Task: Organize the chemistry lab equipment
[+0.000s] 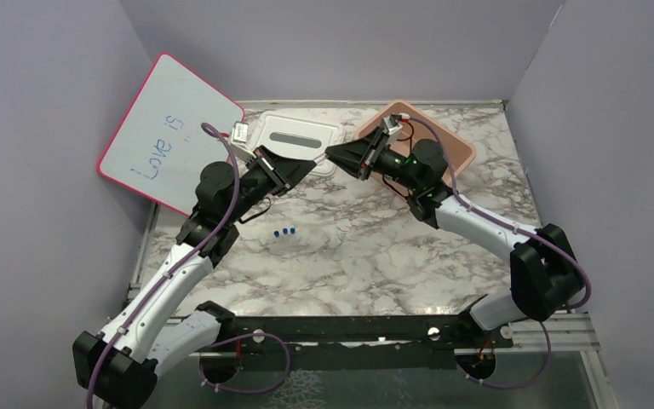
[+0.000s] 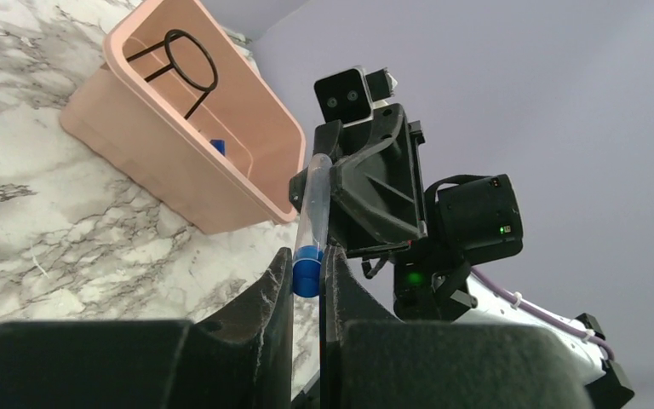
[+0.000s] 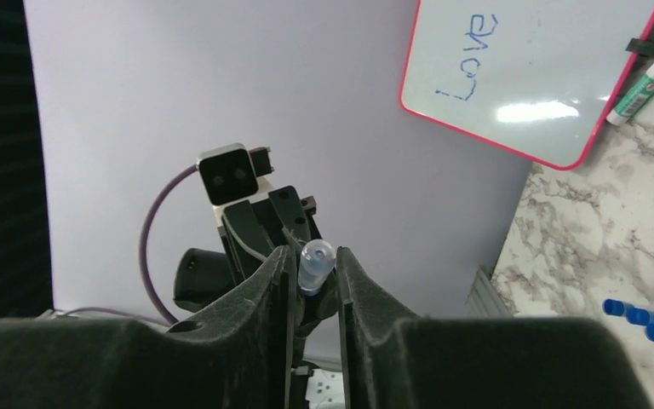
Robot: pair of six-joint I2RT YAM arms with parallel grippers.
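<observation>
The left gripper [image 2: 309, 260] is clamped on the end of the tube [image 2: 315, 200] that carries the fitted cap [image 2: 308, 274]. The right gripper [image 3: 315, 256] is opening around the tube's rounded end. The tube is held by the left gripper, above the counter [image 1: 375, 247]. Three loose caps [image 1: 284, 232] lie on the counter. The wire stand [image 2: 189, 61] sits in the pink bin [image 2: 162, 183].

Worktop [image 1: 375, 247] white marble with grey veins; bin [image 2: 179, 183] salmon pink, ring stand [image 2: 189, 60] black wire. Blue cap [image 2: 308, 274] on clear tube [image 2: 313, 204], three loose caps [image 1: 284, 232] blue. Whiteboard [image 1: 170, 136] pink-framed, blue writing; left claw [image 2: 308, 260] and right claw [image 3: 315, 271] black.
</observation>
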